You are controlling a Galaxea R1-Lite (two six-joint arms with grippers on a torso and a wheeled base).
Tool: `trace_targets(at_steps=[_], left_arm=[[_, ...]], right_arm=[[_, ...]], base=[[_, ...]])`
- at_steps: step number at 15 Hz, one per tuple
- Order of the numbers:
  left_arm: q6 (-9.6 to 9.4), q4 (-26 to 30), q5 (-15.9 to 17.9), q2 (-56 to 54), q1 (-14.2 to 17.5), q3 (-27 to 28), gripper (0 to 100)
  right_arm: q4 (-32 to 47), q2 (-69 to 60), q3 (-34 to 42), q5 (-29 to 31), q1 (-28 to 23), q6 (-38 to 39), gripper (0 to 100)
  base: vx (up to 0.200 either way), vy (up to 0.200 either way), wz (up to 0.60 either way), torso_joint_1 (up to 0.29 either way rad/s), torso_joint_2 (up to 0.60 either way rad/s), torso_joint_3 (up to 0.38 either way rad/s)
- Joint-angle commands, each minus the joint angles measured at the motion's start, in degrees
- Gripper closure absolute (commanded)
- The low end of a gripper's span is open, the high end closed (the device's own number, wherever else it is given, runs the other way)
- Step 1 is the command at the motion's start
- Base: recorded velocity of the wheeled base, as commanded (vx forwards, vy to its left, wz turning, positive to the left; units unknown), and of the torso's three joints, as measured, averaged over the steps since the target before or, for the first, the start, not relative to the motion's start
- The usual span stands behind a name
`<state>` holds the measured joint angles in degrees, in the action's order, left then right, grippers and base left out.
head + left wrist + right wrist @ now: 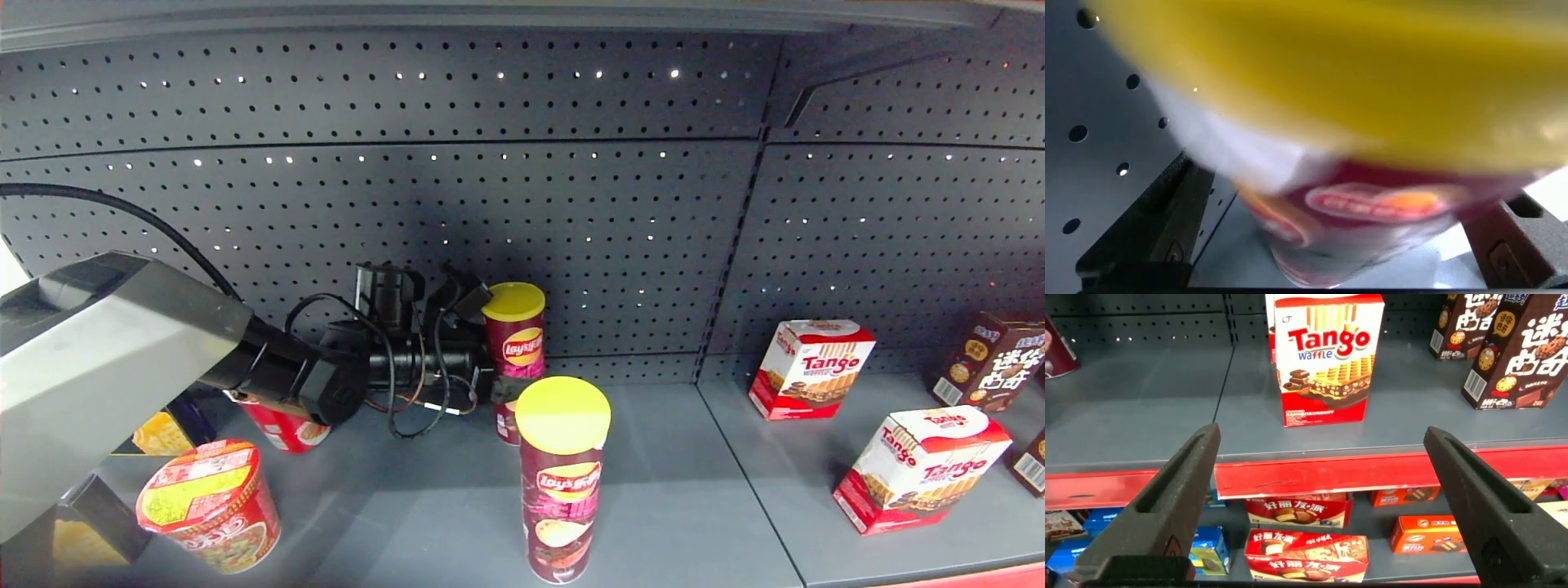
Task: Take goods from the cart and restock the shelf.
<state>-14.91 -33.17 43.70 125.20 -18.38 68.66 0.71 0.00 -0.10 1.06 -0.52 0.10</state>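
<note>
A chips can point(516, 347) with a yellow lid stands upright at the back of the grey shelf point(678, 490), close to the pegboard. My left gripper point(483, 347) is open around it, one finger behind the can and one in front. In the left wrist view the can point(1355, 204) sits between the spread fingers point(1167, 237). A second chips can point(563, 478) stands nearer the front edge. My right gripper point(1323, 433) is open and holds nothing, in front of the shelf's red front edge point(1315, 469), facing a wafer box point(1325, 355).
Two cup noodles point(211, 502) point(282, 425) stand at the left under my arm. Wafer boxes point(811, 367) point(931, 465) and brown boxes point(992, 359) occupy the right section. Bare shelf lies between the cans and the wafer boxes. A lower shelf holds more boxes point(1298, 514).
</note>
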Motion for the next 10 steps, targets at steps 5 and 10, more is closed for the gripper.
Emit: trace_targets(at_steps=[5,10], left_arm=[[-3.46,0.0,-0.3,-0.5,2.2,-2.1,0],[-4.34,0.0,-0.2,-5.0,5.0,-5.6,0]], right_arm=[[0.0,0.0,0.0,0.0,0.0,0.0,0],[0.0,0.0,0.0,0.0,0.0,0.0,0]], base=[[0.0,0.0,0.0,0.0,0.0,0.0],[0.0,0.0,0.0,0.0,0.0,0.0]])
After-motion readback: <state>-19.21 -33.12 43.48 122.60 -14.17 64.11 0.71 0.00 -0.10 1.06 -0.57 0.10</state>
